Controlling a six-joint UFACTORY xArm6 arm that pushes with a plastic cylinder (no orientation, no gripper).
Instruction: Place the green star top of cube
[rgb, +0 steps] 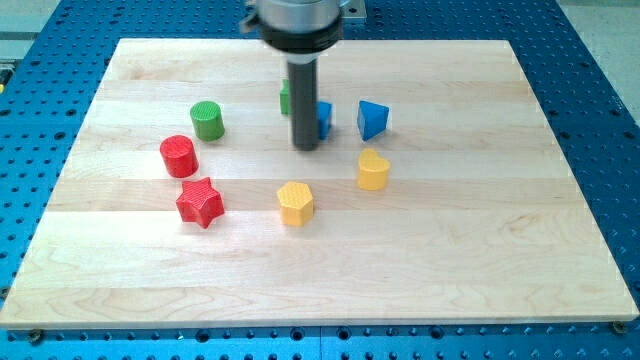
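My tip (306, 147) rests on the wooden board (480, 250), a bare rod gripping nothing. The green star (285, 96) peeks out just up-left behind it; the blue cube (324, 119) touches the rod's right side. Toward the view's bottom, open board separates me from the yellow blocks (295, 203).

Two blocks of each colour.

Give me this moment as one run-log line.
my tip beside blue cube | green star mostly hidden behind rod, the view's upper left of cube | star not yet above cube
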